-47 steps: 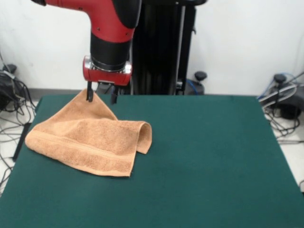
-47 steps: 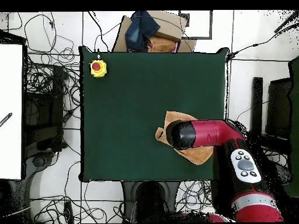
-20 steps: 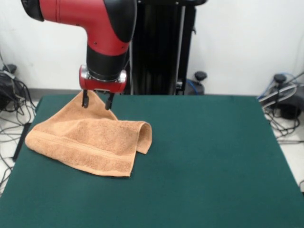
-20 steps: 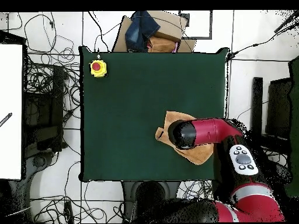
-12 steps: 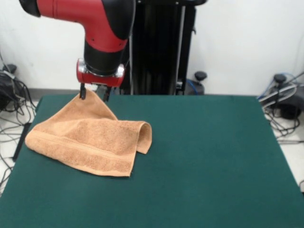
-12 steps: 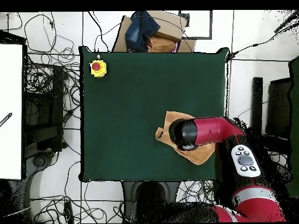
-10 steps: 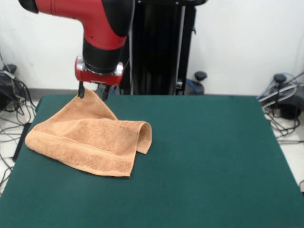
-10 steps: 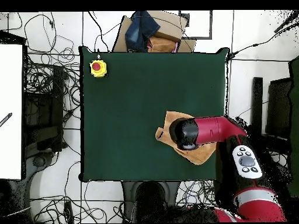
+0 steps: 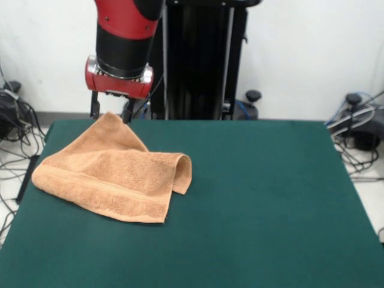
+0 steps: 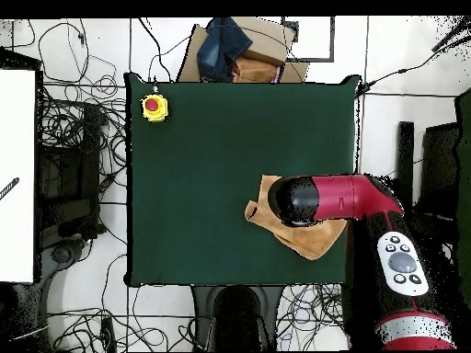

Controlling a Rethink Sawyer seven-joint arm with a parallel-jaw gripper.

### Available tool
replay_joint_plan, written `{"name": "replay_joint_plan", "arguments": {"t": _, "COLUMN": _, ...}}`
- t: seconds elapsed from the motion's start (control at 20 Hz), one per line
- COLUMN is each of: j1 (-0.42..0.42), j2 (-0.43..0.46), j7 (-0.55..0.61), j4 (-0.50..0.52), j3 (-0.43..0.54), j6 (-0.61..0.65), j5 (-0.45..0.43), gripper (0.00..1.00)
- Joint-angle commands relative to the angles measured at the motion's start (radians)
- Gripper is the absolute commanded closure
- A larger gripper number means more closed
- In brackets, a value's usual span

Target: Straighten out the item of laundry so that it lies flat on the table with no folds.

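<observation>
I note even, bright, diffuse lighting in both views. The towel [image 9: 114, 177] casts only a faint soft shadow on the surface [image 9: 258, 204]. No glare; slight softness throughout.

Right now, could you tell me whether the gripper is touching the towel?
Cannot tell: in the front view the gripper straddles the towel's raised corner; no plain contact or gap shows.

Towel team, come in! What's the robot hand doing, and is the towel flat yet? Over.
Hand open, just above the towel's far corner, holding nothing. Towel not flat: one side folded over on the table. Nothing blocking it.
</observation>
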Motion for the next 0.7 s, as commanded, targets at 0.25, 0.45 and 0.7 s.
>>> {"name": "replay_joint_plan", "arguments": {"t": 0.25, "j1": -0.033, "j2": -0.054, "j7": -0.098, "j4": 0.082, "j3": 0.136, "j6": -0.028, "j5": 0.040, "gripper": 0.00}}
{"name": "replay_joint_plan", "arguments": {"t": 0.45, "j1": -0.118, "j2": -0.148, "j7": -0.118, "j4": 0.276, "j3": 0.166, "j6": -0.133, "j5": 0.023, "gripper": 0.00}}
{"name": "replay_joint_plan", "arguments": {"t": 0.7, "j1": -0.159, "j2": -0.258, "j7": -0.148, "j4": 0.409, "j3": 0.150, "j6": -0.083, "j5": 0.006, "gripper": 0.00}}
